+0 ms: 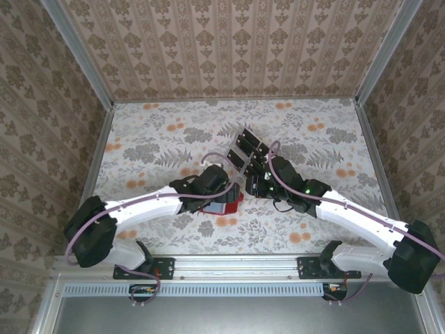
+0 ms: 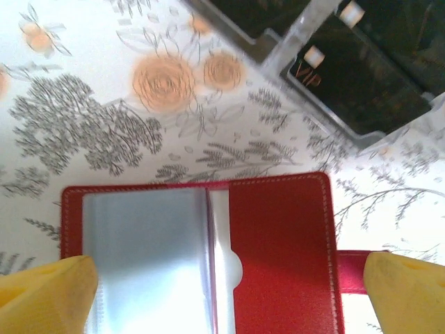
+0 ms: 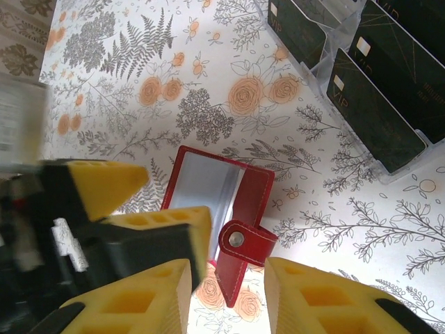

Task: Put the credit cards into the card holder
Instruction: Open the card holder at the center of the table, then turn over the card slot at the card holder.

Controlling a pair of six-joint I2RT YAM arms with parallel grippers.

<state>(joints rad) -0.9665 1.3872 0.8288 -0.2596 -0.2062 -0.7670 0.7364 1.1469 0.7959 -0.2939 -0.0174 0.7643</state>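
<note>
While the card holder (image 2: 278, 236) is being straddled by the fully released left gripper (image 2: 226, 285), the right gripper (image 3: 229, 278) is closing, empty, above its strap (image 3: 245, 243).

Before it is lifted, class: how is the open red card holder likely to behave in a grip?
The card holder probably flops: it lies open along a fold, with thin clear sleeves. Its strap sticks out loose, so it may dangle or snag. Lying flat, it likely slides rather than tips when pushed.
</note>
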